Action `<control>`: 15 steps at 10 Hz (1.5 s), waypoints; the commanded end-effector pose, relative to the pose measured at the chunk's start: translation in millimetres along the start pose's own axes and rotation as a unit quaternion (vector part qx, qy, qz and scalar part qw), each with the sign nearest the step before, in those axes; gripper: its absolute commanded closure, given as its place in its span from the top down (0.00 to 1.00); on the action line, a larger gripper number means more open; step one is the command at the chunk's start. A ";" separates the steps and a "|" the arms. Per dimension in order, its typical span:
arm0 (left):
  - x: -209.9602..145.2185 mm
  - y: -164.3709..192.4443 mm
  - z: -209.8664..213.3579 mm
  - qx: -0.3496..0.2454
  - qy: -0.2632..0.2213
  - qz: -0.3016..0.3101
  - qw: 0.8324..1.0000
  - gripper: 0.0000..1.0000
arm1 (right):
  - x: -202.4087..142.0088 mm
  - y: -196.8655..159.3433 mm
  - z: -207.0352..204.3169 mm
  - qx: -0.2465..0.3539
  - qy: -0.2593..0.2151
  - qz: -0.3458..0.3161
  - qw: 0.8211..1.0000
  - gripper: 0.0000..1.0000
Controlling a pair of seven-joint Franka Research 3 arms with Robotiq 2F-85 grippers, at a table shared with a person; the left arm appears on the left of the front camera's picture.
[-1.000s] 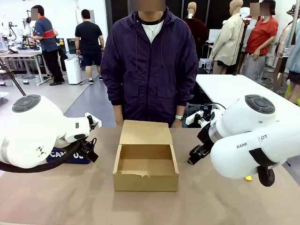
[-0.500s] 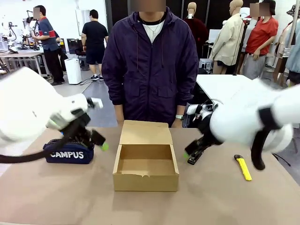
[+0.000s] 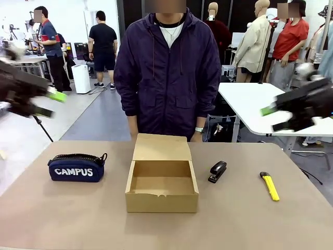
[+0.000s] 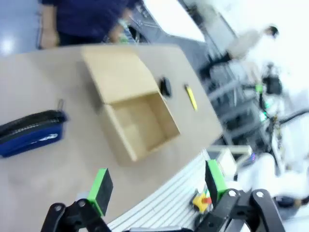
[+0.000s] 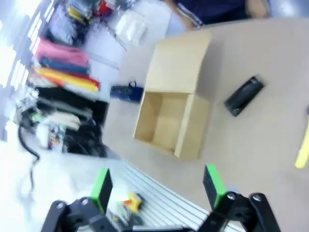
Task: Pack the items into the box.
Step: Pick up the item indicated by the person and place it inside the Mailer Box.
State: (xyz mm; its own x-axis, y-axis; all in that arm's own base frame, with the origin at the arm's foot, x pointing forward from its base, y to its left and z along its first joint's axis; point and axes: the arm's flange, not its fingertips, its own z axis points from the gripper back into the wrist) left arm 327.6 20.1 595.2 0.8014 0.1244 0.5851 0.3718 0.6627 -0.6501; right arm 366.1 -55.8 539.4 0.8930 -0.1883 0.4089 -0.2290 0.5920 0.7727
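Brown tabletop (image 3: 62, 219) carried the box (image 3: 161, 203) nearest, open and empty. The pouch (image 3: 76, 167) lay to its left, the stapler (image 3: 217, 171) just right, and the utility knife (image 3: 270, 186) farther right. Higher up at either side, the left gripper (image 3: 51, 104) and right gripper (image 3: 273, 119) hung blurred, jaws apart, holding nothing. A person (image 3: 166, 78) stood behind.

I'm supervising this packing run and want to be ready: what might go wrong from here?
1. The box looks barely larger than the pouch; set in askew, the pouch may catch the rim or crowd out the stapler.
2. The utility knife lies flat and slim, so the open right gripper may slip off it.
3. The person stands right behind the flap; a reach there may come close.
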 end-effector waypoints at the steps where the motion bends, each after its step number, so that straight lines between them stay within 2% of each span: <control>1: -33.1 60.6 52.7 0.011 -0.098 0.088 0.991 1.00 | -16.9 -66.0 42.5 0.023 -0.131 -0.137 0.982 1.00; 2: -62.9 90.7 90.3 0.014 -0.160 0.140 0.977 1.00 | -35.5 -95.1 67.1 0.026 -0.167 -0.180 0.969 1.00; 3: -88.6 112.2 111.4 0.016 -0.202 0.184 0.962 1.00 | -52.9 -115.5 87.0 0.040 -0.205 -0.205 0.956 1.00; 4: -119.6 132.7 124.5 0.073 -0.231 0.206 0.948 1.00 | -69.2 -128.8 100.4 0.042 -0.240 -0.221 0.944 1.00; 5: -142.9 148.6 127.7 0.077 -0.249 0.239 0.935 1.00 | -84.7 -144.7 109.7 0.048 -0.279 -0.232 0.931 1.00; 6: -152.8 156.4 126.3 0.076 -0.263 0.250 0.929 1.00 | -90.1 -154.5 109.6 0.032 -0.293 -0.254 0.921 1.00; 7: -90.2 153.6 177.3 0.066 -0.232 0.227 0.943 1.00 | -73.0 -147.7 126.1 0.033 -0.239 -0.252 0.937 1.00; 15: -90.2 153.6 177.3 0.066 -0.232 0.227 0.943 1.00 | -73.0 -147.7 126.1 0.033 -0.239 -0.252 0.937 1.00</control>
State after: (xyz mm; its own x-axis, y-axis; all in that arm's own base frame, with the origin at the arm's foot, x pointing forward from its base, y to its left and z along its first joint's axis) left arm 229.8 239.4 528.4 0.5620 0.7119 0.4212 -0.0684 0.5475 -0.8340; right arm 284.7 -227.4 456.2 0.6186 -0.7743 0.1335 0.1496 0.2829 0.9474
